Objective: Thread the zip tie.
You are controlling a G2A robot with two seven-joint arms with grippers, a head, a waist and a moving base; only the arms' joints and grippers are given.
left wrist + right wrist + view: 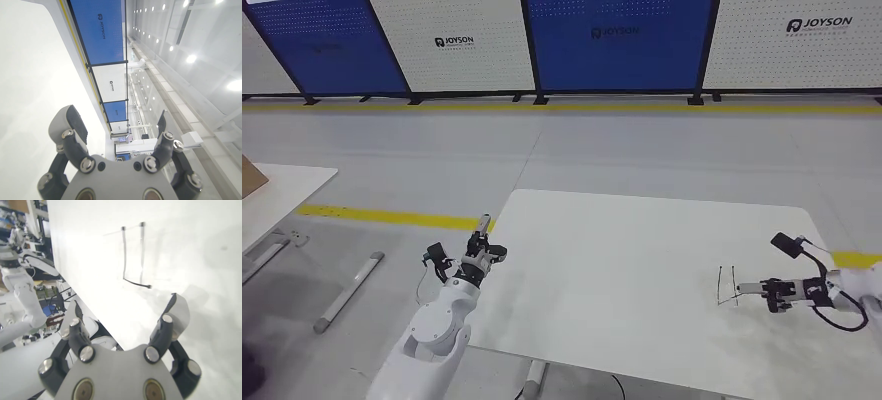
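Note:
Thin black zip ties [141,253] lie on the white table [622,280] near its right side. Two of them lie side by side, and a shorter one [137,283] crosses their near ends. In the top view the zip ties [728,285] sit just in front of my right gripper [748,291]. The right gripper [124,298] is open, empty and a short way back from them. My left gripper [482,232] is at the table's left edge, far from the ties. The left gripper [117,109] is open with nothing between its fingers.
The table's left edge [62,43] runs beside the left gripper, and its right edge [81,298] passes close to the right gripper. A second white table [282,195] stands off to the left. Blue and white partition panels [622,45] line the far floor.

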